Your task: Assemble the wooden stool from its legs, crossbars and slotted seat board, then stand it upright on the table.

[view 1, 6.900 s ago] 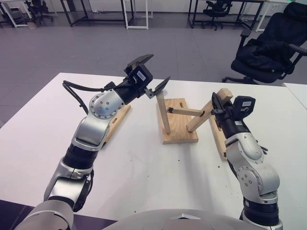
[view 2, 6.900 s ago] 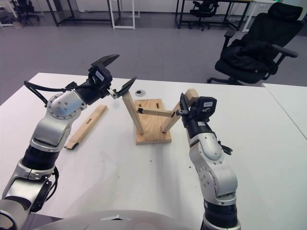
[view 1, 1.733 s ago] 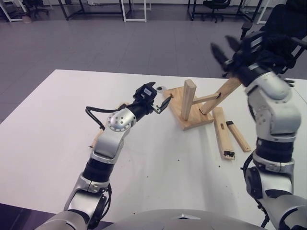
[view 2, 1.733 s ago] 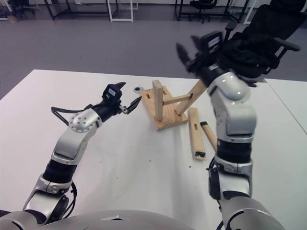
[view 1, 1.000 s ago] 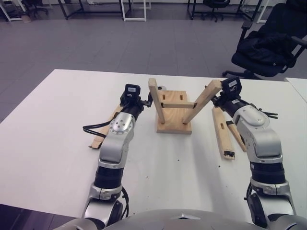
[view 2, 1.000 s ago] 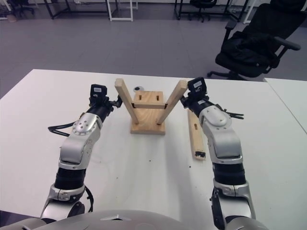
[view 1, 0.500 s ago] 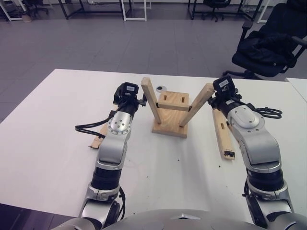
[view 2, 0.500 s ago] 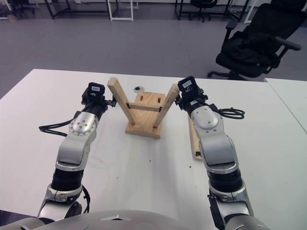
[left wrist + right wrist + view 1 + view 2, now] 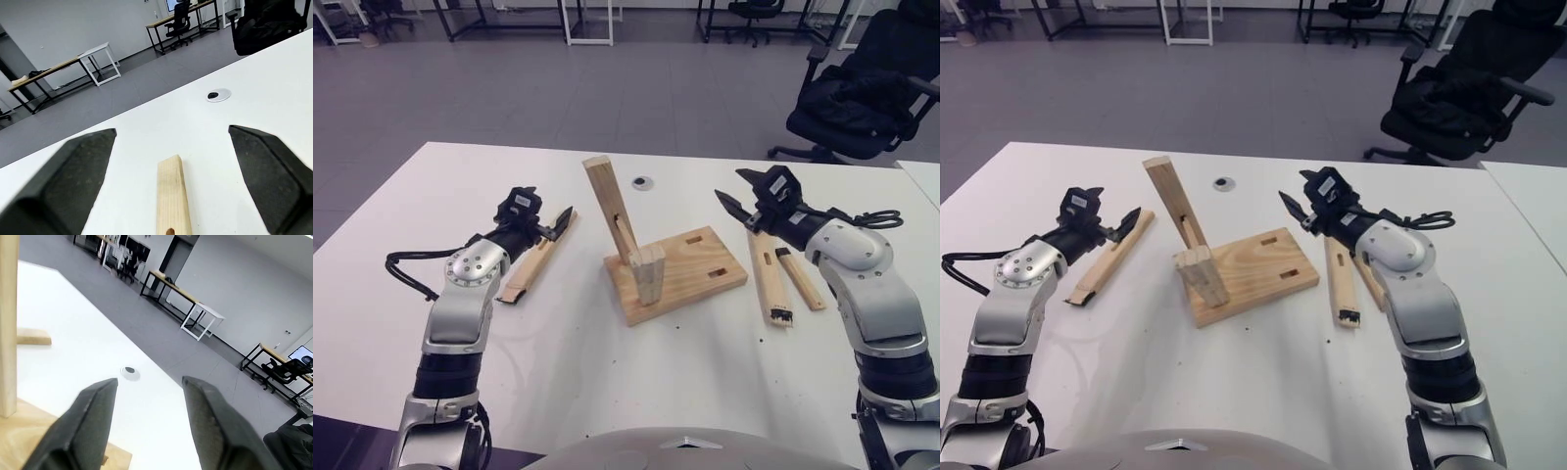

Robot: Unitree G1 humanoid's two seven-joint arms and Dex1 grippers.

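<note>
1. Left gripper (image 9: 1116,204) hangs low over the table (image 9: 607,372), jaws spread wide and holding nothing. The right gripper (image 9: 732,186) is likewise spread and empty, raised just off the right end of the seat board (image 9: 690,264).
2. That slotted board lies flat mid-table. Two legs (image 9: 607,201) joined by a crossbar (image 9: 626,235) stand in its near-left end, and two slots (image 9: 695,238) towards the right end are unfilled.
3. A loose leg (image 9: 536,259) lies flat to the left of the board. In the left wrist view it (image 9: 172,196) sits centred between the fingers (image 9: 73,171), its long axis running straight ahead along the gripper's reach.
4. A second loose leg (image 9: 766,279) and a short crossbar (image 9: 800,281) lie side by side to the right of the board, below the right gripper and nearer the robot.
5. Roughly half looks built. The left arm seems better placed for the next pick, needing to tip down, descend and close across the leg's width.
</note>
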